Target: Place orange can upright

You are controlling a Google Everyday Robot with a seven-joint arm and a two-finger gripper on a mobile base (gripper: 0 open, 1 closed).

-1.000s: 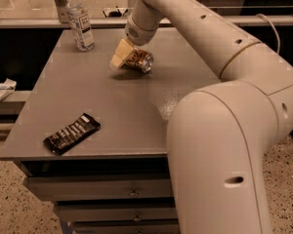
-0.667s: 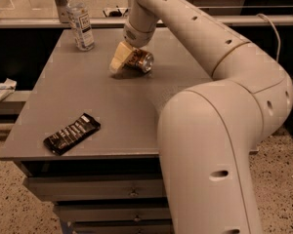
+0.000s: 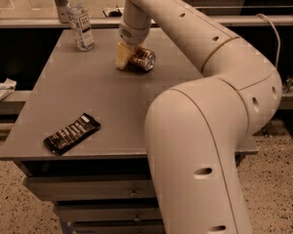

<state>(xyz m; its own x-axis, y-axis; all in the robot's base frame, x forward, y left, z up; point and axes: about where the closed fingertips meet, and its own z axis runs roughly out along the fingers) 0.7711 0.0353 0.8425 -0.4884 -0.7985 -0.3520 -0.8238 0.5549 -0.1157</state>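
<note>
The white arm [image 3: 224, 82] reaches over the grey surface [image 3: 102, 96], which carries 1 clear bottle [image 3: 80, 21] upright at the far left corner and 1 dark packet [image 3: 72, 133] near the front edge. The gripper [image 3: 128, 57] sits against the orange can [image 3: 142, 60], which lies on its side at far centre; whether it grips the can cannot be told.

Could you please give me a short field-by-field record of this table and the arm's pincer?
surface: grey flat-topped table, drawers below
can: small orange-gold metal can, lying on its side, silver end facing right
pincer: robot's pincer, down at the can's left end, far middle of the table
bottle: clear plastic water bottle, upright, far left corner
bar: dark wrapped snack bar, flat near front left edge
task state: can not yet upright
</note>
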